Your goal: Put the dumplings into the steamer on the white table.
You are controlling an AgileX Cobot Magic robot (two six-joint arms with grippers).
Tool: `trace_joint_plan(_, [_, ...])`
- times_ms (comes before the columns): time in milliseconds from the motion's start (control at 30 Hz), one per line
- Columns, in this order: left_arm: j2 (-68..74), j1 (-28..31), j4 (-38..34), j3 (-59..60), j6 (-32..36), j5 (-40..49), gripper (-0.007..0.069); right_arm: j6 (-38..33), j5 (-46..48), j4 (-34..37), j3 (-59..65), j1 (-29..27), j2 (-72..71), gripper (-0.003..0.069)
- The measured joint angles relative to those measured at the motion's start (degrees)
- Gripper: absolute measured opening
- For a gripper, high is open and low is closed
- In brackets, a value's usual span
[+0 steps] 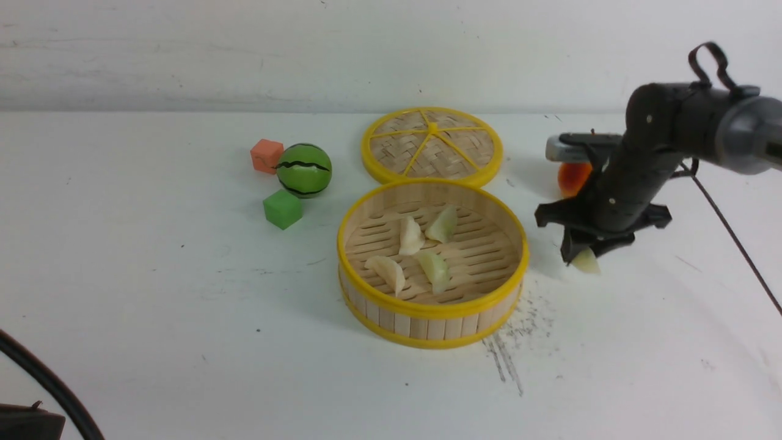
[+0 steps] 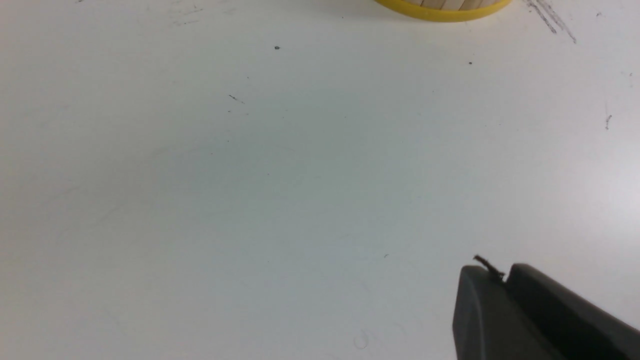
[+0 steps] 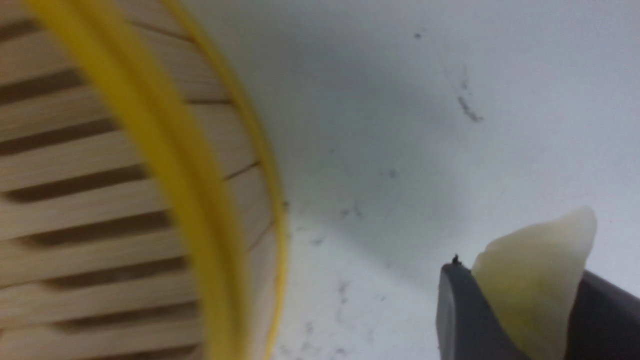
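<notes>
Nearest us, a black cable (image 1: 49, 382) arcs over the near-left corner of the white table (image 1: 153, 318), which fills the scene. We log the steamer (image 1: 427, 321) at centre, upright and open, with dark scuffs (image 1: 507, 360) on the table at its near-right. The lid (image 1: 432, 145) lies flat just beyond the steamer's far rim; touching or not, we cannot tell.

The right arm (image 1: 635, 165) reaches in from the right. Its right gripper (image 1: 579, 250) points down, jaws clamped on the fifth dumpling (image 1: 587, 261), just right of the steamer and outside its rim. Whether that dumpling clears the table we cannot tell.

The left gripper (image 2: 506, 280) shows in its wrist view and just enters the front view at the near-left corner, fingers pressed together with nothing between, over bare table near of the steamer.

Far-left of the steamer sit a green striped ball (image 1: 304, 170), an orange-red cube (image 1: 267, 156) and a green cube (image 1: 282, 208). An orange fruit (image 1: 573, 177) is half hidden behind the right arm.

Inside the steamer, four dumplings (image 1: 410, 236) (image 1: 442, 224) (image 1: 387, 272) (image 1: 434, 269) lie on the slatted floor.
</notes>
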Motion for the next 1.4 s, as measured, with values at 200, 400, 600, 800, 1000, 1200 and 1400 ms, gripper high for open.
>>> trace_joint_plan(200, [0.0, 0.0, 0.09, 0.0, 0.0, -0.75, 0.0058, -7.56, 0.1, 4.58, 0.0, 6.14, -9.6, 0.0205])
trace_joint_plan(400, [0.0, 0.0, 0.09, 0.0, 0.0, -1.14, 0.0063, -8.7, -0.43, 5.35, 0.0, 12.18, -8.84, 0.0205])
trace_joint_plan(600, [0.0, 0.0, 0.04, 0.0, 0.0, 2.73, 0.0065, -8.71, -3.68, 5.13, 0.0, 13.76, -3.58, 0.0205])
trace_joint_plan(800, [-3.22, 0.0, -0.02, 0.45, 1.2, 7.93, 0.0069, -5.79, -6.64, 4.68, 0.0, 13.76, 0.83, 0.0258])
trace_joint_plan(1000, [-12.21, 0.0, -0.02, 0.63, 1.27, 9.61, 0.0074, -4.25, -6.18, 4.31, 0.0, 13.76, -1.32, 0.0435])
trace_joint_plan(1200, [-20.77, 0.0, 1.05, 0.63, 0.19, 11.16, 0.0077, -7.89, -2.17, 4.31, 0.0, 13.76, -12.22, 0.0426])
trace_joint_plan(1400, [-27.7, 0.0, 2.23, 2.62, -4.4, 10.14, 0.008, -14.49, 2.49, 6.35, 2.99, 13.76, -27.83, 0.0258])
